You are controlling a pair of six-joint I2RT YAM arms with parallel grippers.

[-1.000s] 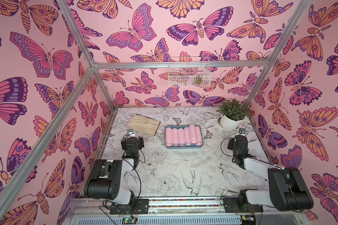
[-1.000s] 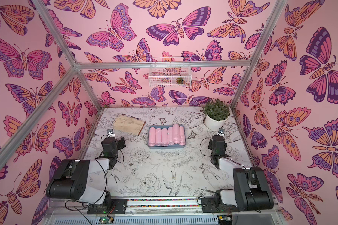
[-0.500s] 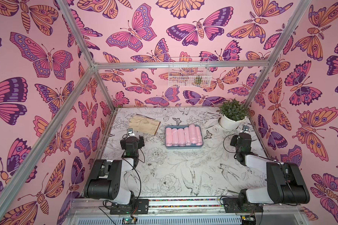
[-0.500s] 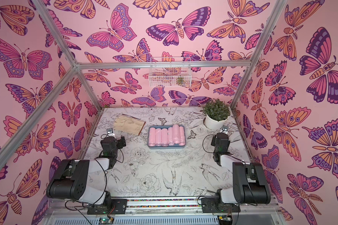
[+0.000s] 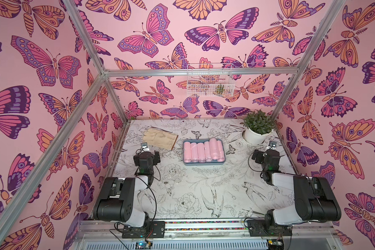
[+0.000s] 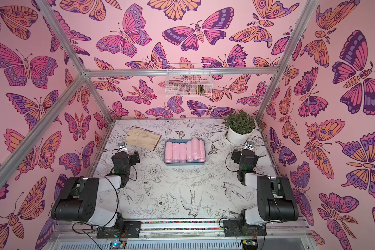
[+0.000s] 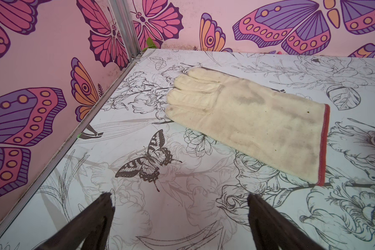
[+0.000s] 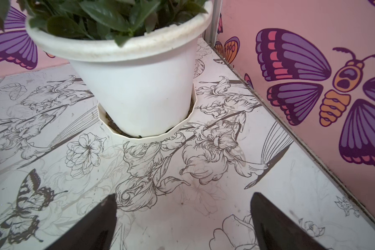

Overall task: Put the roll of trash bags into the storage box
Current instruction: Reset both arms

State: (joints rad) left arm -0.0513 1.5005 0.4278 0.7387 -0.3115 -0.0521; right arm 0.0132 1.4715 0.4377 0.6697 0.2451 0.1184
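Here, six pink plastic rolls of trash bags (image 5: pixel 203 152) are seen laid side by side inside the single shallow blue-grey rectangular plastic storage box (image 5: pixel 204 163), centred on the flower-printed table (image 5: pixel 182 194), long axes pointed front to back. The left gripper (image 7: pixel 180 194) and the right gripper (image 8: pixel 182 195) are spread wide, nothing held.

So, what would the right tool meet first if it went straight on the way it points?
Probably the pot in its saucer: the right tool points at it, with only bare table between, though depth is unclear.
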